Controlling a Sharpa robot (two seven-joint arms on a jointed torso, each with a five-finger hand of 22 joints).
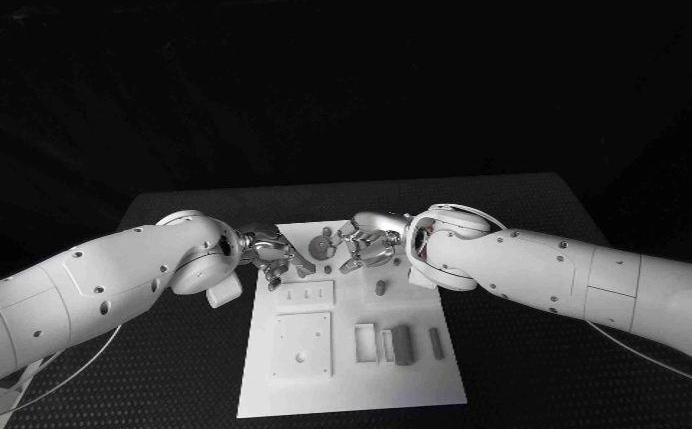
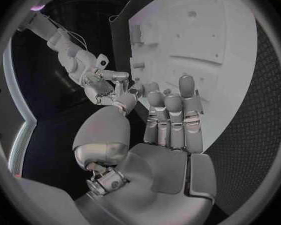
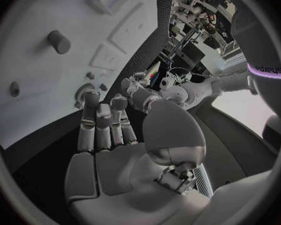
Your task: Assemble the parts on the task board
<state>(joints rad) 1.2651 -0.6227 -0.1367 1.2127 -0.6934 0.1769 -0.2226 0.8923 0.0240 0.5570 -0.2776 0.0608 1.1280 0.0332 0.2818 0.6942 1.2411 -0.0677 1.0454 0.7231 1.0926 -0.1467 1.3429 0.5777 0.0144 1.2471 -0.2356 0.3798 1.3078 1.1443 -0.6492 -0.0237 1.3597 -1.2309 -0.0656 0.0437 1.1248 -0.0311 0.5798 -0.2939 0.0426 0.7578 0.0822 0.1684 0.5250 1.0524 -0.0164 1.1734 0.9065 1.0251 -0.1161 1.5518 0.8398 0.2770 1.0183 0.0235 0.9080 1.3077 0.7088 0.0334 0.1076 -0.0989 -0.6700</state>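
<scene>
Both hands hover at the far end of the task board [image 1: 353, 364], fingers apart, holding nothing. Left hand [image 1: 274, 252] and right hand [image 1: 364, 246] flank a small part [image 1: 323, 246]; right hand looks slightly nearer. Long axis unclear.

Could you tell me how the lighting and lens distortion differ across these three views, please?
Head view: dark surroundings, the white task board bright and evenly lit, its edges straight. Left wrist view: fisheye, so the board's edge bows; the left robot hand is sharp, with soft highlights. Right wrist view: same bending, the right robot hand in dimmer light, and a bright room patch glaring beside it.
</scene>
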